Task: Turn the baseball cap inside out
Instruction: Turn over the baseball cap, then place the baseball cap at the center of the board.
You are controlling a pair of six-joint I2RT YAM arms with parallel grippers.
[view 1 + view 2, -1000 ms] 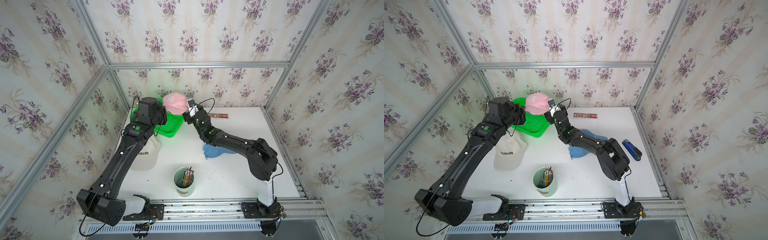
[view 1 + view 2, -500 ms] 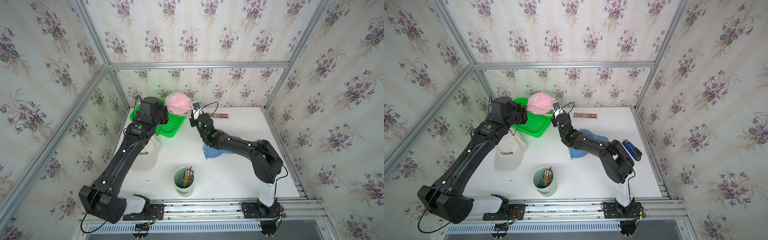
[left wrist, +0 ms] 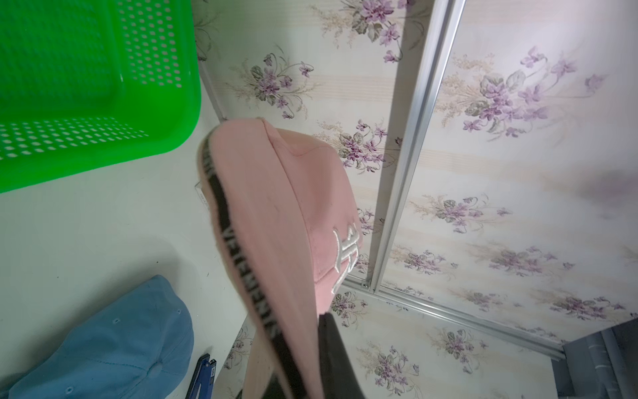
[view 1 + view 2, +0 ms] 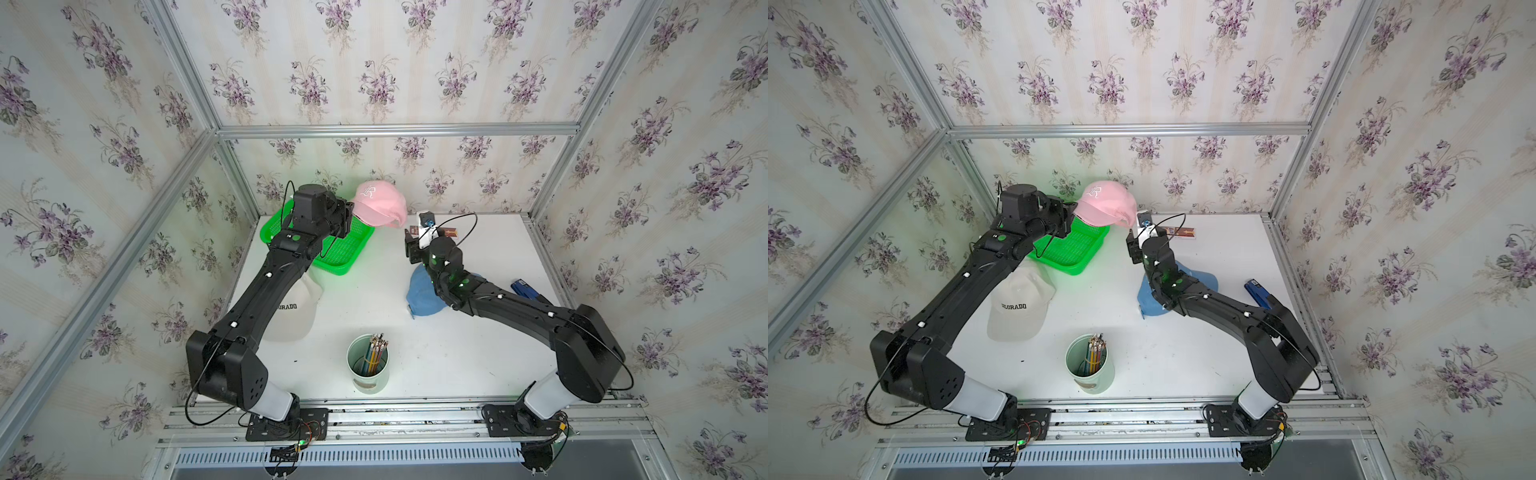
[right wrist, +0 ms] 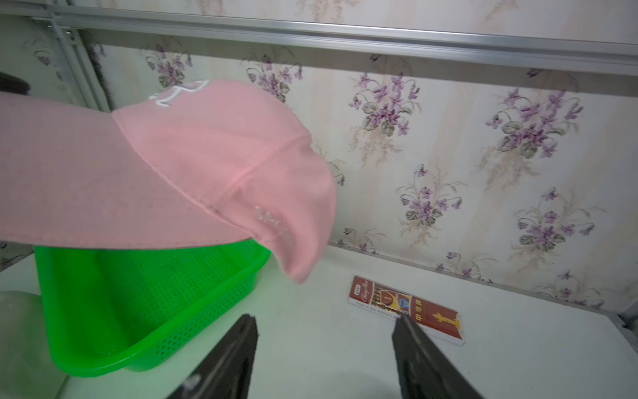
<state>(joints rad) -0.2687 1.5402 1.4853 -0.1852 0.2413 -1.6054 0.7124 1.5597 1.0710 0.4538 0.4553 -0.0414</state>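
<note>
The pink cap is held off the surface, above the far right corner of the green basket. It is gripped by the left hand, which is closed tight on the brim. In the left wrist view the brim is seen pinched against a dark finger. The cap's long axis is laid from left to right: the brim is at the left in the grip, the crown is in the middle with its embroidered logo uppermost, and the rear edge droops at the right. The opening is turned down toward the surface. The right hand is found just to the right of that rear edge, somewhat nearer and lower, with its fingers spread wide and nothing between them. In the right wrist view the cap hangs beyond and above the fingertips, apart from them. The right arm is thus judged the one nearer to the free rear rim, and the crown is judged not yet turned. For the coming move, a reach upward and to the far left would be called for, so that the rim or the inside of the crown is met from below. A red packet lies on the surface beyond the right hand and a blue cap lies beneath the right arm; neither is held.
</note>
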